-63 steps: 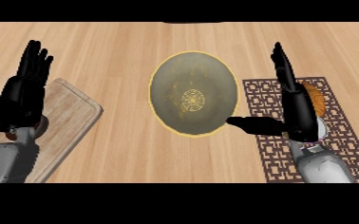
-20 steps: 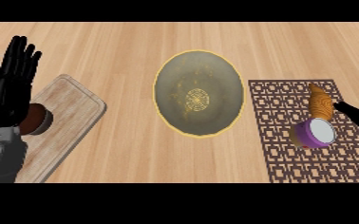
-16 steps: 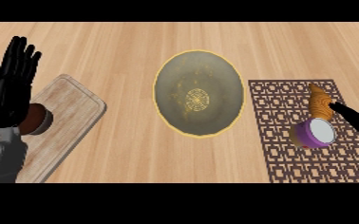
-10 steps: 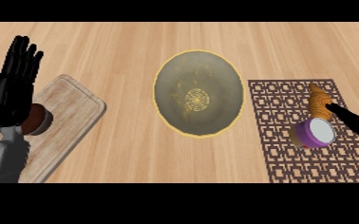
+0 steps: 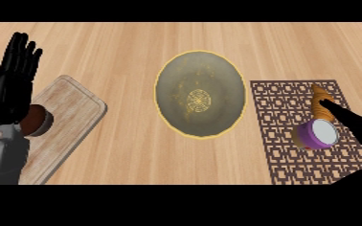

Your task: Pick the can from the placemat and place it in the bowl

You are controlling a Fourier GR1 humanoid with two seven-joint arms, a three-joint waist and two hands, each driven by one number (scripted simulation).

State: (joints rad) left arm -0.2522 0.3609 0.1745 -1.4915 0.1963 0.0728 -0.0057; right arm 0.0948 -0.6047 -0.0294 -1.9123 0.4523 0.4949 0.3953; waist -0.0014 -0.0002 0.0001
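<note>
The placemat [image 5: 283, 139] lies on the desk [image 5: 127, 43], right of the bowl [image 5: 201, 94]. The purple can [image 5: 316, 135] is on the near part of the placemat, not in the bowl. My right hand [image 5: 346, 116] comes in from the right, just beside the can. Only a bit of it shows, so I cannot tell if it is open or closed. Left of the bowl is a wooden board [image 5: 71, 119] with a round brown thing [image 5: 37, 119] on it. Just past the can lies an orange bread [image 5: 320, 96]. My left hand [image 5: 17, 76] rests far left of the bowl, spread wide and holding nothing.
</note>
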